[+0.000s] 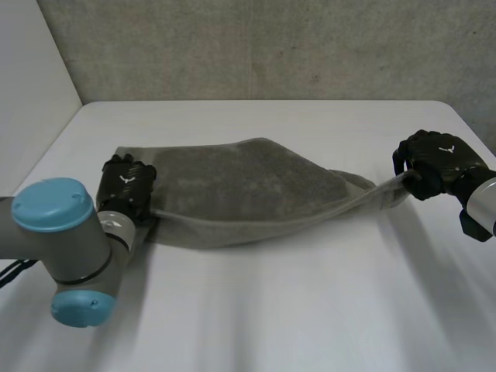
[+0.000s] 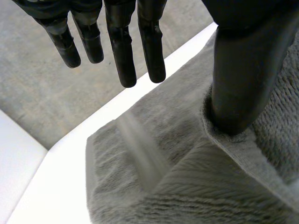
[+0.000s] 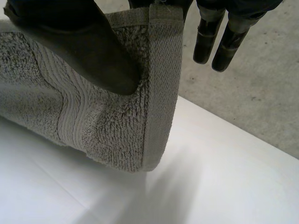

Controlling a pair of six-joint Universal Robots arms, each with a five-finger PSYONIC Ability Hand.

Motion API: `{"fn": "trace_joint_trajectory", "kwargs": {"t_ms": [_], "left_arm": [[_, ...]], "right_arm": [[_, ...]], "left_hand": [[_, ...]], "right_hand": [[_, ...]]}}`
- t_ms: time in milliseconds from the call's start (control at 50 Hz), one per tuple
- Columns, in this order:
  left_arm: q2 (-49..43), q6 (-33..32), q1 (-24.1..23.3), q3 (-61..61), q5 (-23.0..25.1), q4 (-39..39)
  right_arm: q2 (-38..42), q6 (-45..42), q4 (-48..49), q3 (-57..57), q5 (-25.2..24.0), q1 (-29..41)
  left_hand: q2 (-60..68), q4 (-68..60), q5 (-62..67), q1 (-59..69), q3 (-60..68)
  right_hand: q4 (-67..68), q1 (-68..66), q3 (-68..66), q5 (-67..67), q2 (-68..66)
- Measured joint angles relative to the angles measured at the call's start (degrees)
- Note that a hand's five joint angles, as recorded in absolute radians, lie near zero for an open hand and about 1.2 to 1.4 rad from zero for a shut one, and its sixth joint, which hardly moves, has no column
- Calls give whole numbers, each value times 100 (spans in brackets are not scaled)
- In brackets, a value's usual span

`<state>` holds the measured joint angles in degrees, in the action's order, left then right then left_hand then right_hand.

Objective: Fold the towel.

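A grey towel [image 1: 248, 186] lies stretched across the white table [image 1: 271, 310], partly folded over itself. My left hand [image 1: 128, 186] is moving at the towel's left end. In the left wrist view its fingers [image 2: 121, 46] hang straight above the towel [image 2: 187, 186] without touching it, while the thumb [image 2: 243, 84] is hooked into a raised edge. My right hand [image 1: 438, 163] holds the towel's right corner lifted off the table, so the cloth runs taut to it. In the right wrist view the thumb [image 3: 84, 51] pinches the hemmed corner [image 3: 159, 93] against the fingers behind it.
A grey wall [image 1: 271, 46] stands behind the table's far edge. Bare table top lies in front of the towel and to the right under the raised corner. My left arm's blue-capped joint [image 1: 54, 205] sits at the near left.
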<state>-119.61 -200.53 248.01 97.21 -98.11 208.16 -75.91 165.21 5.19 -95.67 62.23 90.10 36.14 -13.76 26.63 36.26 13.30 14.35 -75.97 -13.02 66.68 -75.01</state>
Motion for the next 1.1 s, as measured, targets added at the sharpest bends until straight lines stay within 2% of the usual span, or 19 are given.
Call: {"fn": "trace_joint_trajectory", "kwargs": {"t_ms": [300,340,460,620,680,780,960,1040,1100], "left_arm": [[420,-58,379,503,111,-48],[508,-125,457,582,176,-67],[967,-489,780,812,668,-280],[1719,-672,1032,803,1526,-1367],[1795,-684,1108,699,1710,-1723],[1433,-897,1343,234,1945,-2117],[22,-1900,1631,-1226,2005,-2120],[-452,-1951,1509,-2257,1984,-2061],[-614,-1660,1319,-3215,1958,-1951]], "right_arm": [[-161,85,-1,37,-2,-71],[-187,103,-12,54,-12,-85],[-217,117,-185,88,-184,-110],[-283,61,-613,204,-419,-69],[-283,29,-701,298,-441,-61],[-73,-162,-785,652,-432,10],[955,-600,-830,1994,-247,550],[1435,-598,-654,2966,-40,844],[1614,-354,-292,3782,223,1000]], "left_hand": [[94,0,64,70,0],[600,0,477,566,0],[3902,0,3748,3776,0],[4087,0,3885,3799,0],[4087,0,3885,3799,0],[4087,0,3885,3799,0],[4088,0,3885,3799,0],[4092,0,3925,3799,0],[4116,0,3936,3799,0]], "right_hand": [[0,0,0,0,0],[0,0,0,0,0],[0,0,0,0,0],[0,-8,0,0,-7],[0,-8,0,0,-7],[0,-8,0,0,-7],[0,-9,0,0,-8],[0,-9,0,0,-37],[0,-9,0,0,-37]]}}
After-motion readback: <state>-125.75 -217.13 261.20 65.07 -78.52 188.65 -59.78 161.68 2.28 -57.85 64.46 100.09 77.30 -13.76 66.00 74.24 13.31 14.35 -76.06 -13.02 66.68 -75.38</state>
